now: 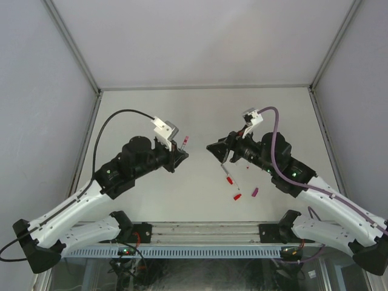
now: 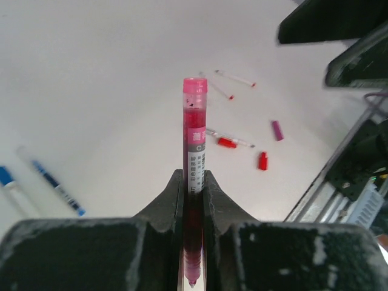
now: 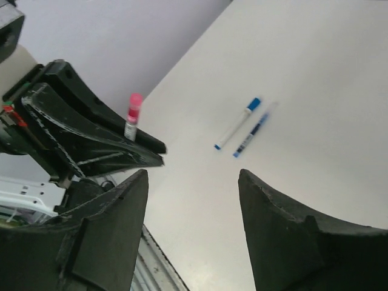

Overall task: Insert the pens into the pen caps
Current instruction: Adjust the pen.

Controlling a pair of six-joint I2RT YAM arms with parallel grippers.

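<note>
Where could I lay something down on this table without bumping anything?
The far half of the table, between the rear wall, the left gripper holding a magenta pen, and the right gripper, lies bare. Crowded: by the right gripper, where a red pen, red cap and magenta cap lie.

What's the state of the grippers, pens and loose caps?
left gripper: shut on the magenta pen.
right gripper: open, empty.
magenta pen: clamped, pink cap on its free end.
red cap: loose on the table, on no pen.
magenta cap: loose on the table.
blue pens: lying flat, side by side.
red-tipped pens: lying flat, ungripped.
</note>
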